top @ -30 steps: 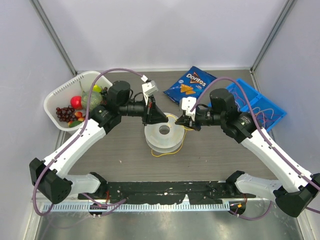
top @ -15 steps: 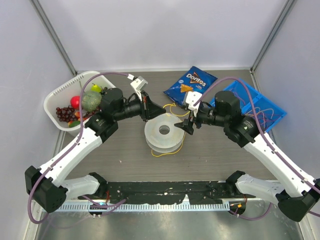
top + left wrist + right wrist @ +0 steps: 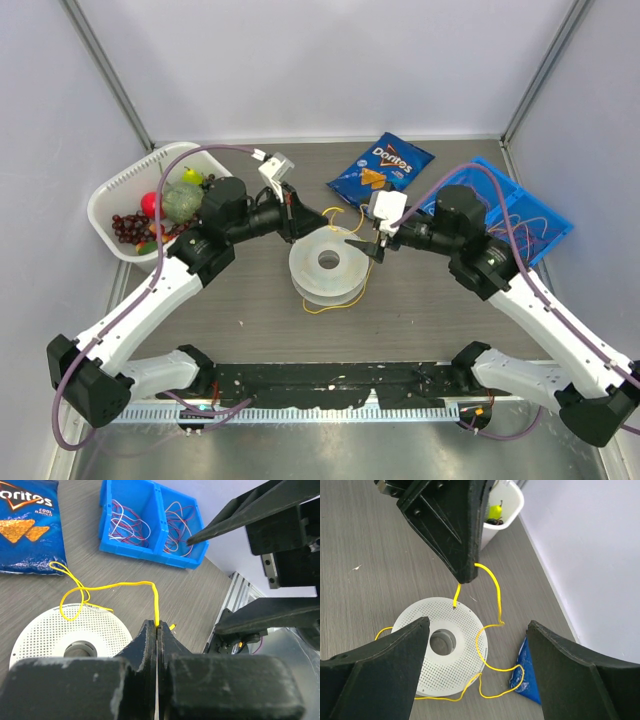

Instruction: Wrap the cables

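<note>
A yellow cable (image 3: 116,584) runs from my left gripper (image 3: 157,625), which is shut on it near its end, down to the white perforated spool (image 3: 328,282). It loops over the spool's far rim (image 3: 490,625) and trails out under its near side (image 3: 326,306). In the top view the left gripper (image 3: 324,224) hovers just above the spool's far left edge. My right gripper (image 3: 477,625) is open wide above the spool's right side (image 3: 364,247), with nothing between its fingers. More cables (image 3: 131,523), white, red and purple, lie in a blue bin (image 3: 530,228).
A Doritos bag (image 3: 381,167) lies behind the spool, close to the cable's loop. A white basket (image 3: 112,190) of toy fruit stands at the far left. The blue bin (image 3: 150,550) has two compartments and sits at the far right by the wall.
The right gripper has gone from shut to wide open beside the spool. The left gripper has drawn back and left from over the spool, still pinching the yellow cable.
</note>
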Action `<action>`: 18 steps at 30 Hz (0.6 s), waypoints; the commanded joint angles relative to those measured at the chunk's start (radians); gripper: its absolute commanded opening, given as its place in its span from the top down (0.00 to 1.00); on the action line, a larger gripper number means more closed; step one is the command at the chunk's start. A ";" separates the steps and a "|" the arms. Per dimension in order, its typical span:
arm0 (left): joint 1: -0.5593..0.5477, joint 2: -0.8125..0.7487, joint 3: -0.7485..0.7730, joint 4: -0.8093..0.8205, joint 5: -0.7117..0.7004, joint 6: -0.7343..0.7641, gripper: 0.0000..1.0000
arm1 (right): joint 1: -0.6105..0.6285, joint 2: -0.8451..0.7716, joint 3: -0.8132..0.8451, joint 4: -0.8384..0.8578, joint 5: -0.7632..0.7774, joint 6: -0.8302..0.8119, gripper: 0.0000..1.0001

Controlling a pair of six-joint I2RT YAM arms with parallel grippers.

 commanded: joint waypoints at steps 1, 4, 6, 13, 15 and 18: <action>-0.015 -0.026 0.057 -0.005 -0.003 0.025 1.00 | 0.015 0.059 0.047 0.053 -0.046 -0.051 0.16; -0.029 -0.034 0.060 -0.016 -0.005 0.045 1.00 | 0.017 0.084 0.045 0.098 -0.060 -0.041 0.16; -0.037 -0.040 0.057 -0.016 -0.017 0.053 1.00 | 0.023 0.102 0.057 0.099 -0.068 -0.028 0.16; -0.055 -0.040 0.063 -0.013 -0.075 0.057 1.00 | 0.046 0.124 0.039 0.135 -0.066 -0.043 0.37; -0.055 -0.037 0.071 -0.014 -0.088 0.051 1.00 | 0.051 0.122 0.031 0.136 -0.066 -0.049 0.48; -0.055 -0.033 0.080 -0.010 -0.085 0.033 1.00 | 0.051 0.118 0.024 0.133 -0.065 -0.055 0.58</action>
